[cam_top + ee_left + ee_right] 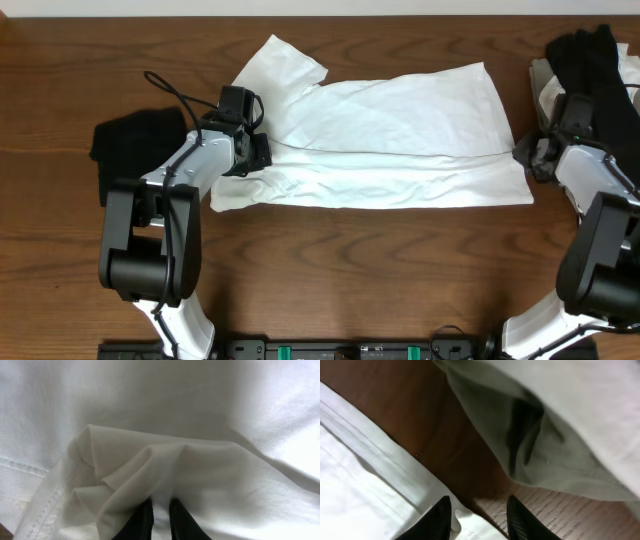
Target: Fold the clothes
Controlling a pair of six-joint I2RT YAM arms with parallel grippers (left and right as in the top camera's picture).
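The white T-shirt (400,140) lies spread across the middle of the table, doubled lengthwise, one sleeve pointing to the back left. My left gripper (256,150) sits at the shirt's left end; in the left wrist view this gripper (161,521) is shut on a bunched fold of the white cloth (150,465). My right gripper (526,157) is at the shirt's right end. In the right wrist view its jaws (477,517) stand apart, with a corner of the shirt's hem (475,530) lying loose on the table between them.
A black garment (135,145) lies crumpled left of the left arm. A pile of black and pale clothes (590,60) sits at the far right; a pale garment (555,445) from it lies beside the right gripper. Bare wood (350,260) runs along the front.
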